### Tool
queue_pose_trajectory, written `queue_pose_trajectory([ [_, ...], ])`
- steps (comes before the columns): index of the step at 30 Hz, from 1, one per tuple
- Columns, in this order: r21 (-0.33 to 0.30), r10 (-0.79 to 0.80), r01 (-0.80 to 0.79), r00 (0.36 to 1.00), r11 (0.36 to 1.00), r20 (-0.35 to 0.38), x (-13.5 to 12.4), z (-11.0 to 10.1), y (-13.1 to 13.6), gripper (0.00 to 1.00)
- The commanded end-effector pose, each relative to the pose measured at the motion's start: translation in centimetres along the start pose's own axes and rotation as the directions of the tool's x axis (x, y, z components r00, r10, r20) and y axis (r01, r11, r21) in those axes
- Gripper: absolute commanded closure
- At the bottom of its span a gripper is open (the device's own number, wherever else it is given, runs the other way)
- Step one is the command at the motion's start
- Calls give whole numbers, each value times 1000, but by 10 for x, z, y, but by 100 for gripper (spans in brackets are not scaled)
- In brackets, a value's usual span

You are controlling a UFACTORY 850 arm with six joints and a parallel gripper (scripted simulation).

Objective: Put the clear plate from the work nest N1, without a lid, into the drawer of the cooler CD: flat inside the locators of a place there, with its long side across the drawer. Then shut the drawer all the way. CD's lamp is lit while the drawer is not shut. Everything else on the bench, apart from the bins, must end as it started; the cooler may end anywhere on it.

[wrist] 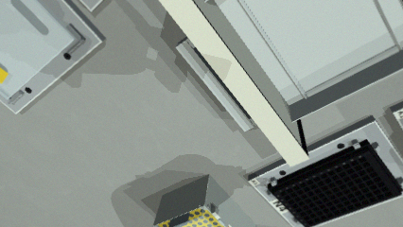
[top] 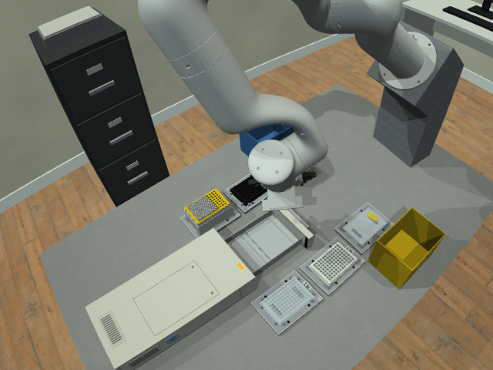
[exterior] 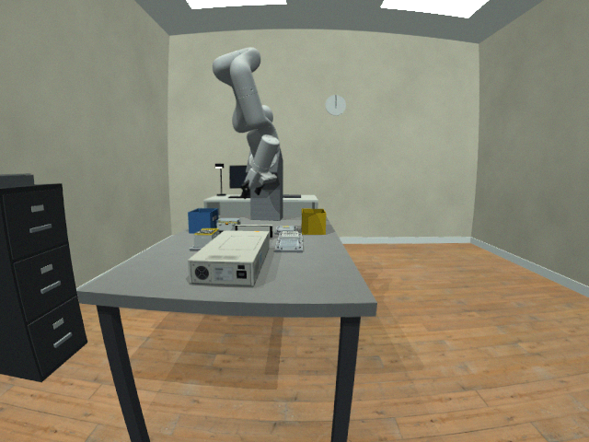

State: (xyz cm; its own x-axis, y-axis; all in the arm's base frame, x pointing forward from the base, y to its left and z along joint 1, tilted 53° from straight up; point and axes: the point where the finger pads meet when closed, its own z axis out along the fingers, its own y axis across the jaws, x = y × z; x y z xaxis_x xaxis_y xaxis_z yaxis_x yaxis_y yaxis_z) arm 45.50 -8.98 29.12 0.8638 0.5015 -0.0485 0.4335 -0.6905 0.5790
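Note:
The clear plate (top: 286,301) (exterior: 288,244) lies in work nest N1 (top: 278,327) at the front right of the cooler CD (top: 171,294) (exterior: 237,250). CD's drawer (top: 264,239) (wrist: 307,38) stands pulled out and looks bare inside. Its orange lamp (top: 239,266) is lit. My gripper (top: 308,175) (exterior: 250,189) hangs open and empty well above the bench, beyond the drawer's front panel (wrist: 236,80) and far from the plate. Its fingers do not show in the wrist view.
A white well plate (top: 333,263) sits in a nest next to N1. Beyond it is a nest with a yellow-tabbed piece (top: 363,227) (wrist: 33,43). There is also a yellow bin (top: 406,247), a blue bin (top: 264,137), a yellow-framed box (top: 206,206) and a black plate (top: 249,191) (wrist: 338,189).

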Motion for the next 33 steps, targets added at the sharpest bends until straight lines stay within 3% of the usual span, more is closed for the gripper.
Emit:
queue_pose_trajectory([
  [1, -97, 118, -122, 992, 988, -51, -12, 7, 13, 0],
  [9, -150, 254, -276, 955, 949, -154, -23, 11, 21, 0],
  [14, -155, 292, -323, 937, 934, -191, -25, 12, 22, 0],
  [17, -149, 350, -393, 903, 908, -251, -28, 13, 22, 0],
  [24, -111, 429, -488, 838, 866, -337, -32, 14, 18, 0],
  [29, -49, 497, -561, 767, 826, -404, -35, 14, 9, 0],
  [31, -49, 497, -561, 767, 826, -404, -35, 14, 9, 0],
  [33, -6, 534, -595, 726, 804, -433, -37, 14, -1, 0],
])
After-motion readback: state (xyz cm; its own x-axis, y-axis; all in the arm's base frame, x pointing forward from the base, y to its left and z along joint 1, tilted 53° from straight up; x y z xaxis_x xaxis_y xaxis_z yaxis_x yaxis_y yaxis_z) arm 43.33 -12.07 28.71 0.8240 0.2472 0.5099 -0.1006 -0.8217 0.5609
